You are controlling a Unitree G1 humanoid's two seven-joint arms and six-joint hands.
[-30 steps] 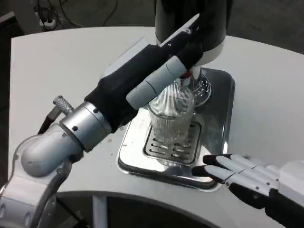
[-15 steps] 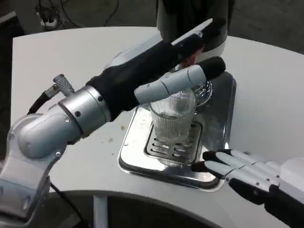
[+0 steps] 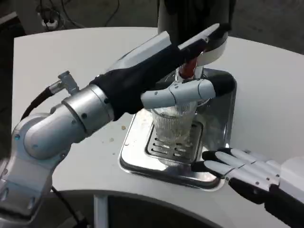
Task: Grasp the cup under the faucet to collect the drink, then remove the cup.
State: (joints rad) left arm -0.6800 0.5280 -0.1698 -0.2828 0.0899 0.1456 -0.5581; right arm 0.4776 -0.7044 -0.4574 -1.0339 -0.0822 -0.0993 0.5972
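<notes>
A clear ribbed cup [image 3: 173, 129] stands upright on the grate of the steel drip tray [image 3: 134, 159], under the faucet with its red part [image 3: 188, 68]. My left hand [image 3: 183, 66] reaches over the cup from the left. Its long fingers [image 3: 209, 37] lie stretched against the dark dispenser body [image 3: 190, 16], and its thumb [image 3: 183, 92] lies across the front of the cup's rim. I cannot tell whether the thumb touches the glass. My right hand [image 3: 242, 172] is held above the table at the tray's front right corner, fingers straight, holding nothing.
The white table [image 3: 66, 61] stretches to the left and right of the tray. A few crumbs [image 3: 116, 134] lie left of the tray. The table's front edge runs just below the tray. Cables lie on the floor at the far left.
My left hand has swung rightward: the thumb dropped from above the cup to across its rim, and the fingers slid right along the dispenser. The cup and right hand stayed put.
</notes>
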